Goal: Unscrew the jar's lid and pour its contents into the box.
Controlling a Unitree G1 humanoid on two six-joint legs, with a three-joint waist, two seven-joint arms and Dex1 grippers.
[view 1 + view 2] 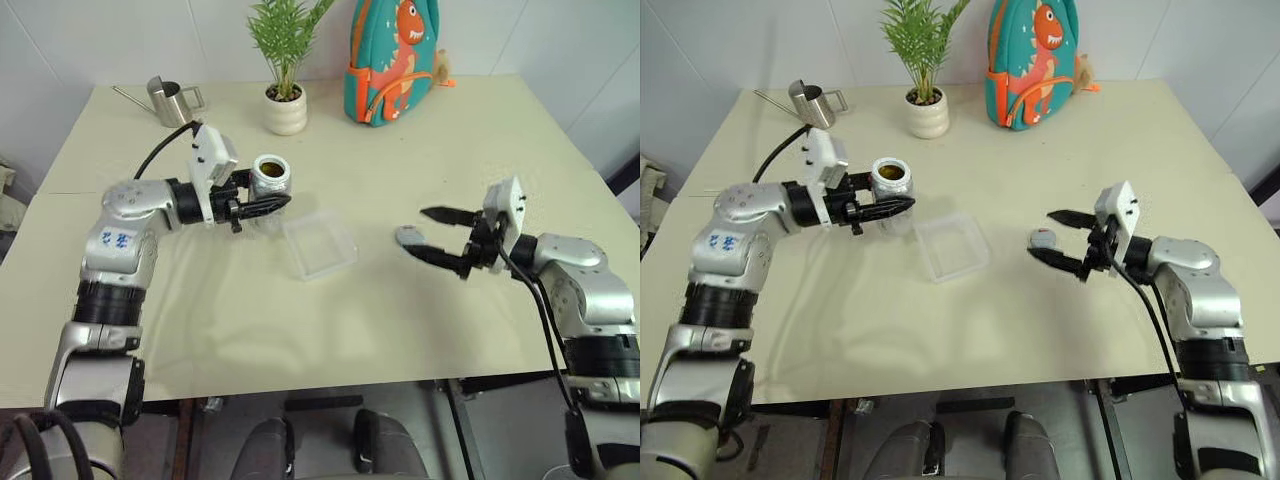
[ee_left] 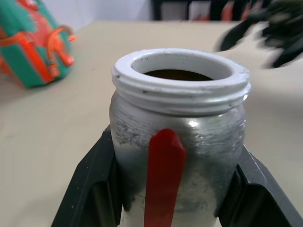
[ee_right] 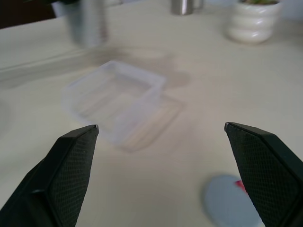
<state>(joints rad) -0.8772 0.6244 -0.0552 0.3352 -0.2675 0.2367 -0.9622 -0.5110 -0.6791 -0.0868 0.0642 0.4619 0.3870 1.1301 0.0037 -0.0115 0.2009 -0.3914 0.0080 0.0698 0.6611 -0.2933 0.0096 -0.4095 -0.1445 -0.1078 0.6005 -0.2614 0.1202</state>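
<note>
Lid off, jar poised beside the box: the pour is what remains.

The left gripper (image 1: 262,205) pinches the small silver-grey jar (image 1: 270,178) with its red stripe, upright and uncapped, brown contents (image 2: 177,74) inside, just left of the shallow clear square plastic box (image 1: 320,244), which looks empty. Further right, the round grey lid (image 1: 1042,238) lies on the cream table (image 1: 400,130) by the spread, empty right gripper (image 1: 437,235). Bare tabletop surrounds the box; the edges are well away.

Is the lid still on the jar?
No: the jar is open at the top, and the lid lies on the table.
</note>
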